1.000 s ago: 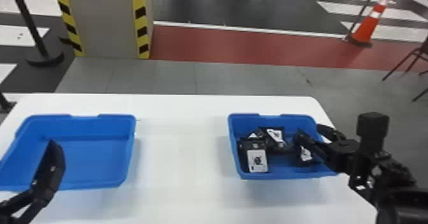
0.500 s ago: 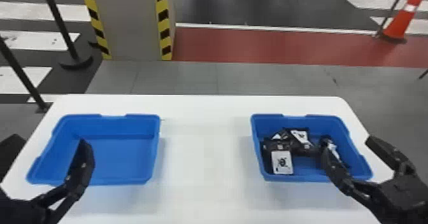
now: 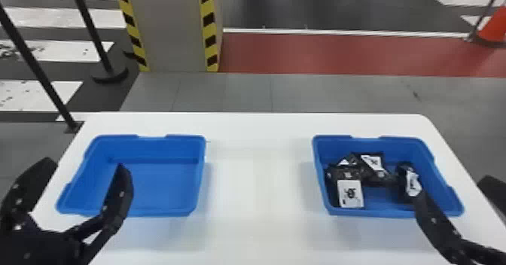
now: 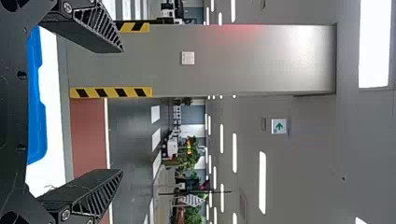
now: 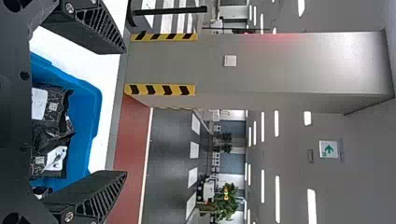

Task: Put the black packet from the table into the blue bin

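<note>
Because the coming move depended on how the right tool (image 3: 453, 189) stood to the packets, its bearing mattered most. The nearest black packet (image 3: 412, 183) lay at about nine o'clock from the middle of its spread fingers, with its longer axis running roughly from twelve to six. One finger overlapped its near end in the head view; they did not touch. That packet sat inside the blue bin (image 3: 421, 151) on the desk (image 3: 256, 192), at the three o'clock side of the others: a white-labelled packet (image 3: 350, 193) toward seven o'clock and another packet (image 3: 372, 163) toward eleven. The right tool was released, nothing between its fingers, and was clearly the nearer one. The left tool (image 3: 84, 168) was also released and unloaded, beside the other blue bin (image 3: 162, 185), with the packets well off toward three o'clock. With these packets already binned, the placing looked done, and the next step was probably to keep the right tool about where it was, already drawn back and well above the bin.
</note>
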`<state>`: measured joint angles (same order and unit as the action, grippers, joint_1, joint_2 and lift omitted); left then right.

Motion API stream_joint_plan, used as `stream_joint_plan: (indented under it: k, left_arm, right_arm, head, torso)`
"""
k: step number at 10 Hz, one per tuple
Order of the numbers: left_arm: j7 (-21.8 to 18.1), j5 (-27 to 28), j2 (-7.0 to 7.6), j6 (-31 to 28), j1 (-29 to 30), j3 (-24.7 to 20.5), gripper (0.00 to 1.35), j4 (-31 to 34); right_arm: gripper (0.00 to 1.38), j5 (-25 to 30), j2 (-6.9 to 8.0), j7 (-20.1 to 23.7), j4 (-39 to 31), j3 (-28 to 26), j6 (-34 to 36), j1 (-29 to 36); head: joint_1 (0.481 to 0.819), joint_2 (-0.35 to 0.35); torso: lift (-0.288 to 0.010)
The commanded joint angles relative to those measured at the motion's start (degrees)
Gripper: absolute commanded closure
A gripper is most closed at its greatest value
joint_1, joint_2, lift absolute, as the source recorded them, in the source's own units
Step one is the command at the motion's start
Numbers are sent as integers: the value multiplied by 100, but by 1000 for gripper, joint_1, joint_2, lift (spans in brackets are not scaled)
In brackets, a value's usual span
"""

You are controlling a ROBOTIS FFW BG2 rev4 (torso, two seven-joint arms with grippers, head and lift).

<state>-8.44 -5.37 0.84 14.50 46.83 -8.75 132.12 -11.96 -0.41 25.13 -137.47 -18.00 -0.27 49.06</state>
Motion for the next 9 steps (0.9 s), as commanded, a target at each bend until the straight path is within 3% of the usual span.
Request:
stream_joint_plan:
  k: [1, 9]
  left_arm:
    - [0, 11, 4, -1, -14, 7, 107, 0]
    - [26, 137, -14, -184, 70, -39, 110, 197]
  right_arm:
    - [98, -15, -11, 1, -13, 52, -2, 16]
    - [98, -38, -38, 36, 57, 166, 83, -40]
  head:
    - [695, -10]
    - [695, 7]
  torso:
    - [-110]
    - [-110]
